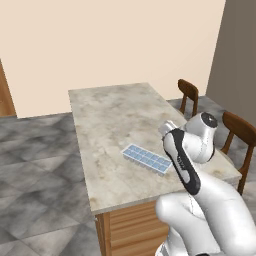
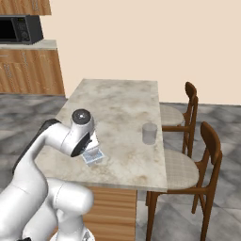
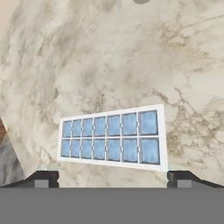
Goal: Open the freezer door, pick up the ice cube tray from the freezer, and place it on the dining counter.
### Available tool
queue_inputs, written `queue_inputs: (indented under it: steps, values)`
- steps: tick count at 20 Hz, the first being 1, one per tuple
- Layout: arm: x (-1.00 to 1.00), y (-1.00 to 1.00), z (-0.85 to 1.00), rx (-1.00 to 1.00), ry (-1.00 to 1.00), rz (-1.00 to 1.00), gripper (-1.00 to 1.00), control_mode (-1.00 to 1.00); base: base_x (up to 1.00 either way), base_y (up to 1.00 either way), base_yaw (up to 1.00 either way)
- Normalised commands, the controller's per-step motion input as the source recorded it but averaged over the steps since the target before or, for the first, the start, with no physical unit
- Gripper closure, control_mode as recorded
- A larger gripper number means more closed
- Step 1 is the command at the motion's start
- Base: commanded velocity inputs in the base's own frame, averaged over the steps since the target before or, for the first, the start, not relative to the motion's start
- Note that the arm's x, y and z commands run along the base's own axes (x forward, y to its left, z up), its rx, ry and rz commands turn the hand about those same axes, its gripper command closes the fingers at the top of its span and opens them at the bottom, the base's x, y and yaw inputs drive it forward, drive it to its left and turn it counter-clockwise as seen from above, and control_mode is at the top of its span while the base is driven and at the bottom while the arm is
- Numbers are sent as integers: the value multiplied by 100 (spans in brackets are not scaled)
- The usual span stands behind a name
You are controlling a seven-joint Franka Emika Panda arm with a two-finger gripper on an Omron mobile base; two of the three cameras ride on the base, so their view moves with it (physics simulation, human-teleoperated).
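Ice cube tray [image 3: 113,137] lies flat on the bench [image 1: 115,120], white rim, two rows of pale blue square cells; what is in the cells can't be told. No writing or label readable on it. In the hand view it sits just ahead of the claw [image 3: 113,178], between the two fingertips [image 3: 42,178] and apart from both, long side running across from one tip to the other. Claw is spread wide, holding nothing, tips hovering on either side of the tray's near edge.

In the left base view the tray [image 1: 147,158] sits near the bench's front end, just beside the white arm's wrist, which covers its right end. In the right base view only a corner of the tray [image 2: 93,158] pokes out under the hand, near the middle of the bench's width.

Beyond the claw, toward the bench's right edge in the right base view, a clear drinking glass [image 2: 149,133] stands upright, looks empty, well apart from the tray. Two brown wooden chairs [image 2: 190,174] stand along that side, seats tucked partly under the marbled top. Far off to the left, a black microwave [image 2: 20,29] sits on a wooden cabinet run [image 2: 30,70]; no text legible on it.
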Motion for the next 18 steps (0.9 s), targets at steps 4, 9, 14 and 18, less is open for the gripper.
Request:
queue_inputs:
  steps: [4, 9, 14, 18]
  values:
    - [-29, 39, 62, -13, 4, 2, -100, -100, 0, 0, 0]
    - [-25, 38, 70, -11, 7, 10, -100, -100, 0, 0, 0]
    - [-45, 4, 68, -15, 0, 14, -100, -100, 0, 0, 0]
    - [-38, 1, 66, -15, 0, 19, -100, -100, 0, 0, 0]
